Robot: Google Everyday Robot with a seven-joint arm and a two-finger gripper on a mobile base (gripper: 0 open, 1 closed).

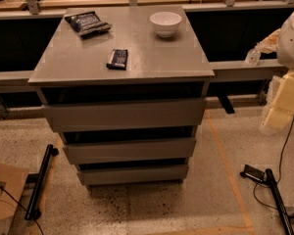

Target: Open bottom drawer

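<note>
The grey cabinet (88, 58) stands in the middle of the camera view with three handleless drawer fronts stacked below its top. The bottom drawer (132, 174) is the lowest and slimmest front, just above the floor, and its front sits in line under the middle drawer (130, 150). The top drawer (125, 114) has the tallest front. My arm enters at the right edge, with white and cream parts. My gripper (259, 52) is to the right of the cabinet's top corner, well apart from the drawers.
On the cabinet top lie a white bowl (165, 23), a dark chip bag (87, 22) and a dark snack bar (117, 58). Black poles lie on the floor at left (41, 180) and right (277, 199). A cardboard box (2, 192) sits bottom left. Orange tape (230, 175) marks the floor.
</note>
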